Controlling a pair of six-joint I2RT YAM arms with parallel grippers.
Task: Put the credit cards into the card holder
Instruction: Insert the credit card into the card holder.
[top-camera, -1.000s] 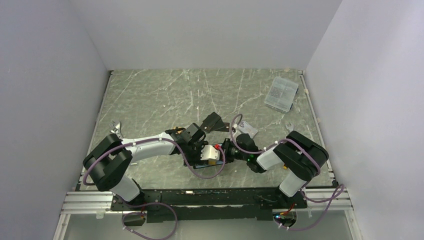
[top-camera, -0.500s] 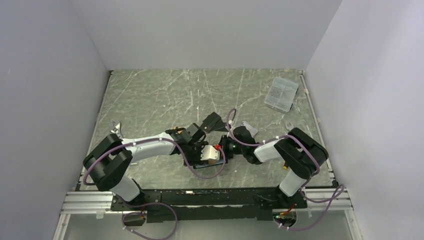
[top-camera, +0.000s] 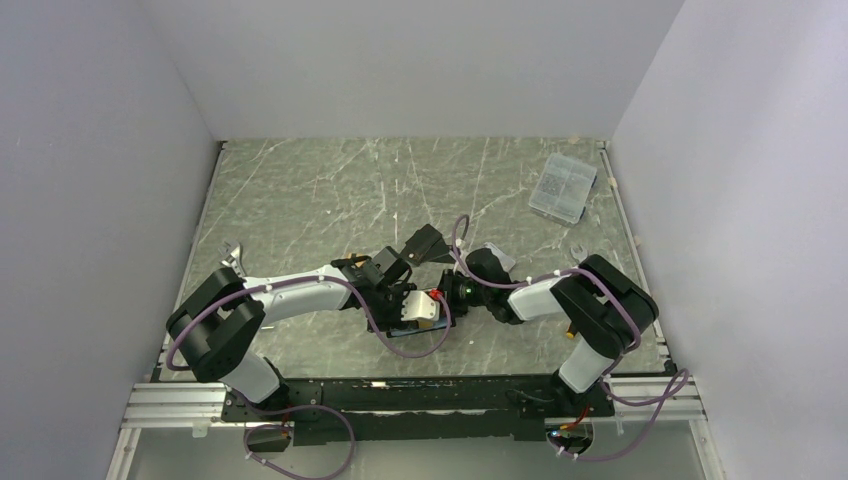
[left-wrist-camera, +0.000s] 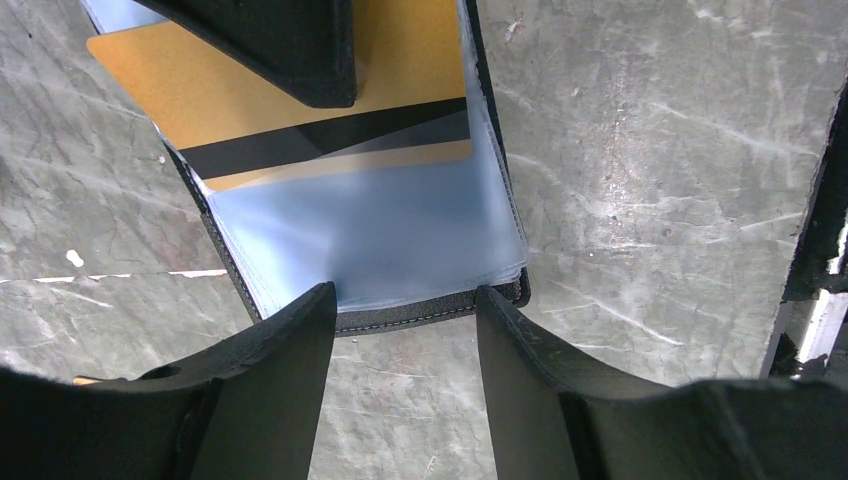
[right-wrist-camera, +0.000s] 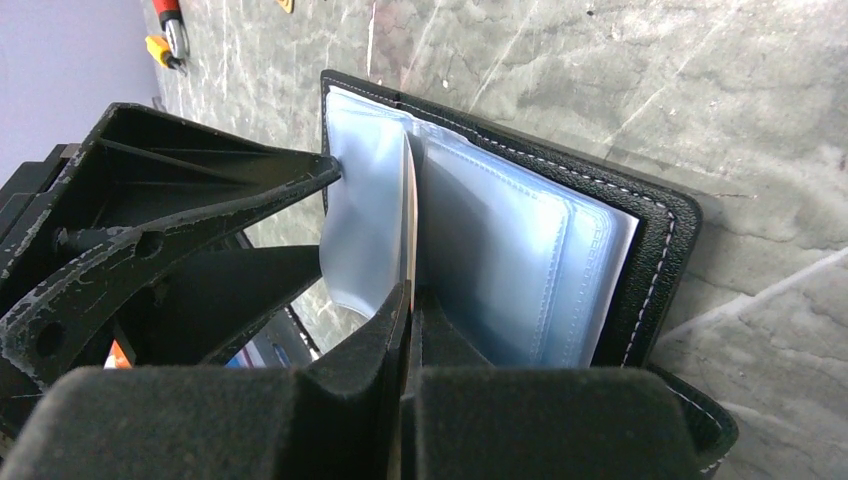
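Entry, both arms at centre, near side of the table (left-wrist-camera: 650, 150).

Card holder (left-wrist-camera: 420, 315): lies open and flat on the table, leather side down, light blue sleeves (right-wrist-camera: 500, 260) facing up. In the top view I see it between the two wrists, close to the arm bases.

Right gripper (right-wrist-camera: 408, 290): jaws pinched narrow on the orange-gold card (left-wrist-camera: 410, 60). In its own wrist view the card is edge-on, a thin pale line running from the pads straight into the fold between two sleeves. From the left wrist view I read the card as partly inside. Its lower edge and black stripe sit behind the translucent plastic. The upper part is outside the sleeve, under the right finger.

Left gripper (left-wrist-camera: 400, 295): jaws partly open, gripping nothing. The holder's near leather edge lies across the gap between the two tips, with the sleeves extending away from it. In the right wrist view one left fingertip (right-wrist-camera: 325, 170) touches the outer sleeve at the holder's far corner. I cannot tell how hard it presses.

Clear plastic box (top-camera: 562, 187): at the far right of the table, well apart from both grippers.
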